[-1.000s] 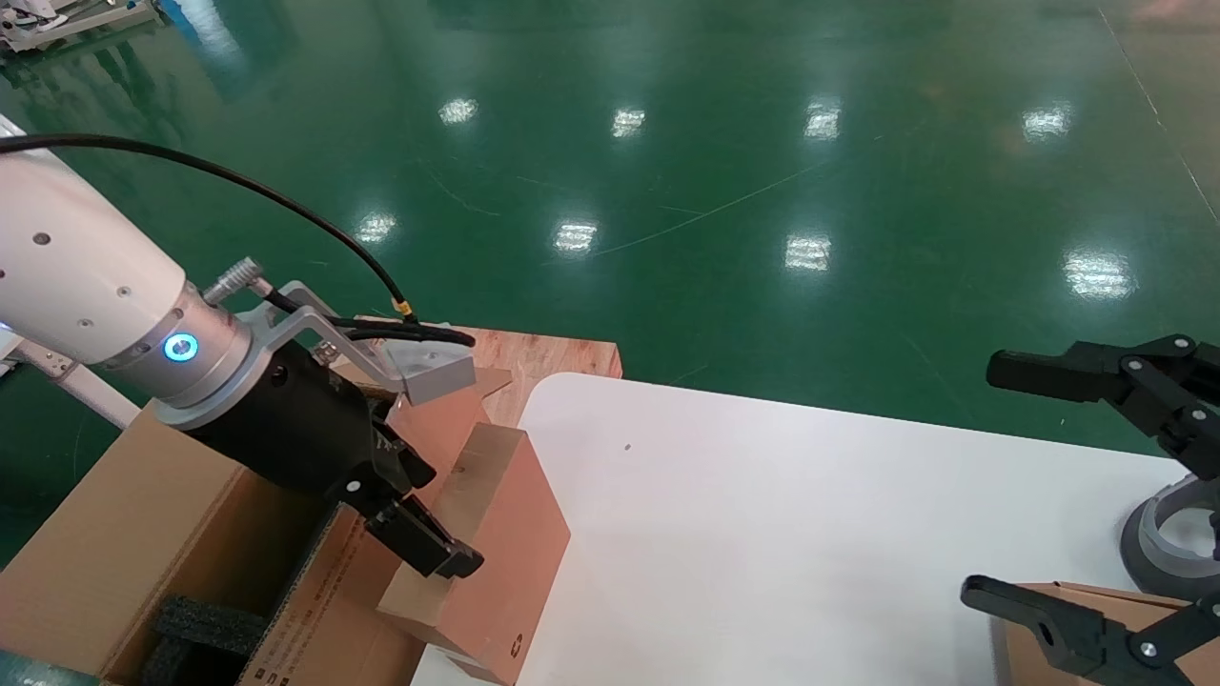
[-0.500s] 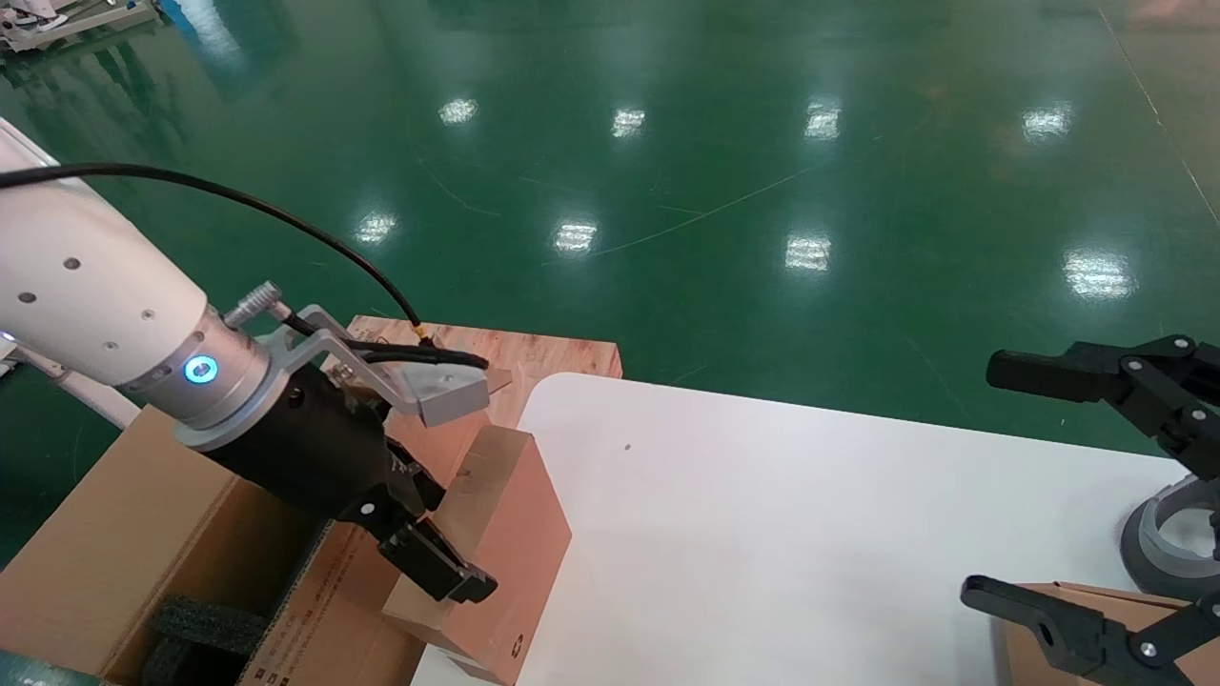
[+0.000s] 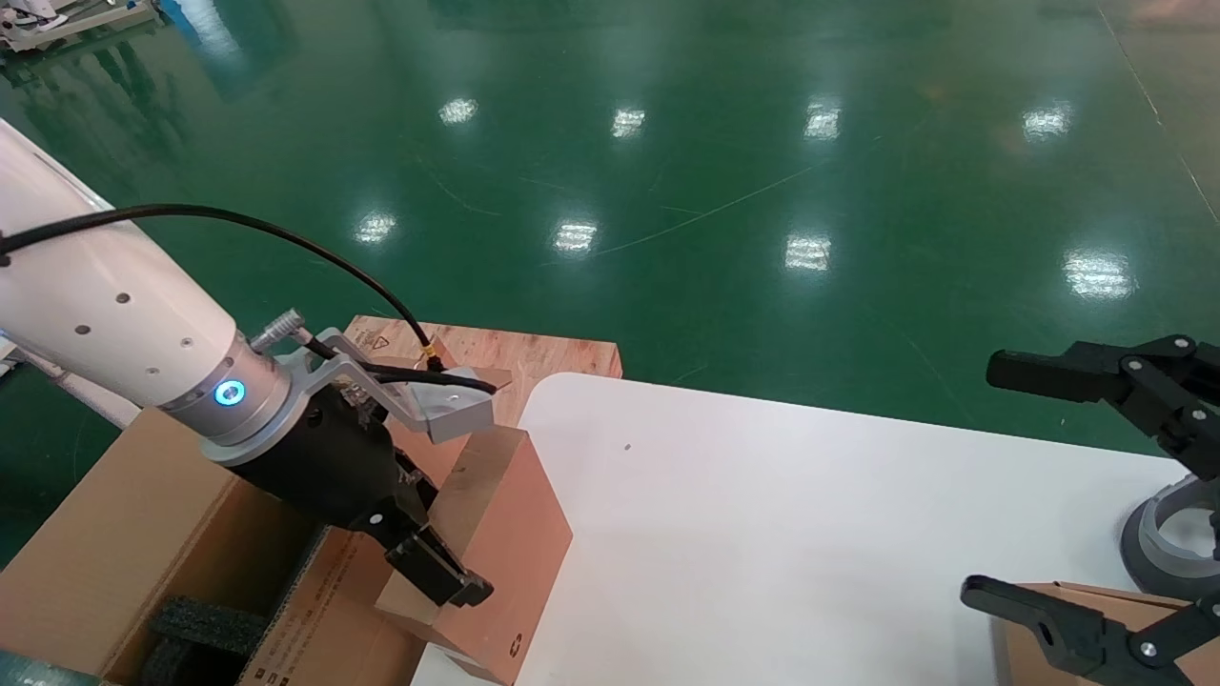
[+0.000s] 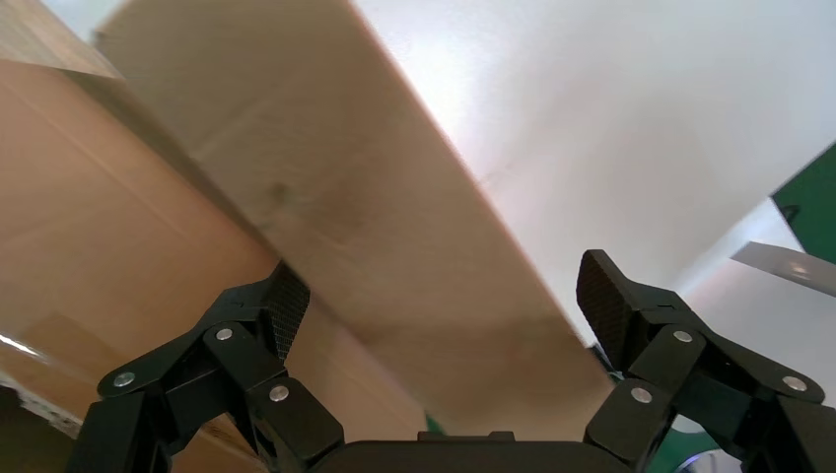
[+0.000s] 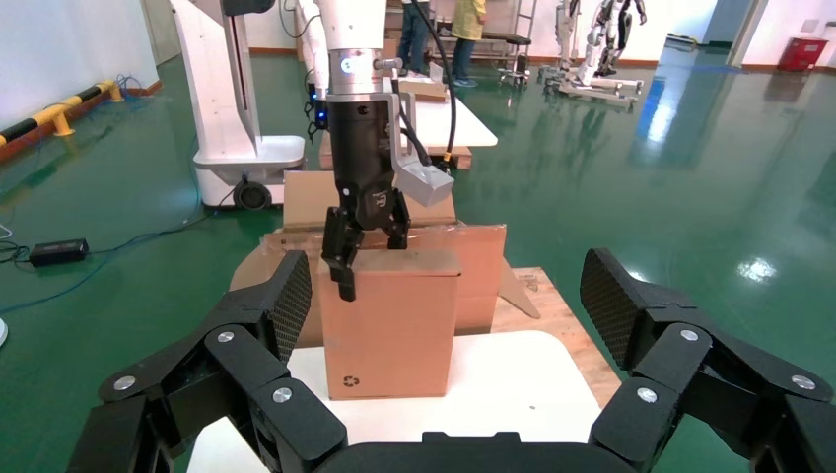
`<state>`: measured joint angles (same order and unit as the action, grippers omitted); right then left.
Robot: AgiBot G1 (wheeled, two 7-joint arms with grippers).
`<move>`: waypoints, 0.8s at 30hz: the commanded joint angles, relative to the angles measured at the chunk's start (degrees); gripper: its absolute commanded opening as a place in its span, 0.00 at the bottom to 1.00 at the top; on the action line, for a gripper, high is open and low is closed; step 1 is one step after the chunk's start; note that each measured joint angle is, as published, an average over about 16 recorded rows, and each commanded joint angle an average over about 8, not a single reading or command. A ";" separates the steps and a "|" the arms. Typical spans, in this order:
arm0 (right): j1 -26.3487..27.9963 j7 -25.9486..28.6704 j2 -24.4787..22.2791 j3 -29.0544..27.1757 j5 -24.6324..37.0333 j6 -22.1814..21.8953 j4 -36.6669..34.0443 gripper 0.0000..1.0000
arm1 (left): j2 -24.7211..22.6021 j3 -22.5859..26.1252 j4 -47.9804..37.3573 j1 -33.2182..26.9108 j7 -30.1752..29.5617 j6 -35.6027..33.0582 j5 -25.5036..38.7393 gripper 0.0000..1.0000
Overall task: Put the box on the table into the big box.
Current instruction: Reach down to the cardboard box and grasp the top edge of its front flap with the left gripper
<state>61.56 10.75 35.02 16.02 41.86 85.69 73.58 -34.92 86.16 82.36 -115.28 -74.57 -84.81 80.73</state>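
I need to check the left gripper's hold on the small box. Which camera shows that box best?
The right wrist view: the box stands whole and upright at the table edge, the left gripper open over its top. The head view crops its lower corner; the left wrist view shows only its blurred top face.

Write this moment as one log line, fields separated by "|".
left gripper: open, straddling top edge of box | box: standing on table edge beside big box | right gripper: open, parked

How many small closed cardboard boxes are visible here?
2: the box stands at the table's left edge, the open left gripper straddling it; another small box sits under the parked right gripper.
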 commanded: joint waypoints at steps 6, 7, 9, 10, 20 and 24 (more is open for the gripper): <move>0.00 0.00 0.00 0.00 0.00 0.00 0.00 1.00 | -0.39 0.53 -0.20 0.28 0.58 1.53 1.63 0.54; 0.00 0.00 0.00 0.00 0.00 0.00 0.00 0.90 | -0.43 0.56 -0.21 0.29 0.62 1.64 1.76 0.42; 0.00 0.00 0.00 0.00 0.00 0.00 0.00 0.65 | -0.49 0.61 -0.23 0.30 0.68 1.81 1.95 0.17; 0.00 0.00 0.00 0.00 0.00 0.00 0.00 0.52 | -0.52 0.63 -0.23 0.31 0.71 1.89 2.04 0.04; 0.00 0.00 0.00 0.00 0.00 0.00 0.00 0.00 | -0.66 0.75 -0.27 0.35 0.86 2.31 2.50 0.00; -0.01 0.00 -0.01 0.00 0.00 -0.01 0.00 0.00 | -0.68 0.77 -0.29 0.39 0.89 2.39 2.59 0.00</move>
<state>61.56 10.75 35.01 16.02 41.86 85.69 73.57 -35.60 86.92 82.08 -114.89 -73.68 -82.44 83.30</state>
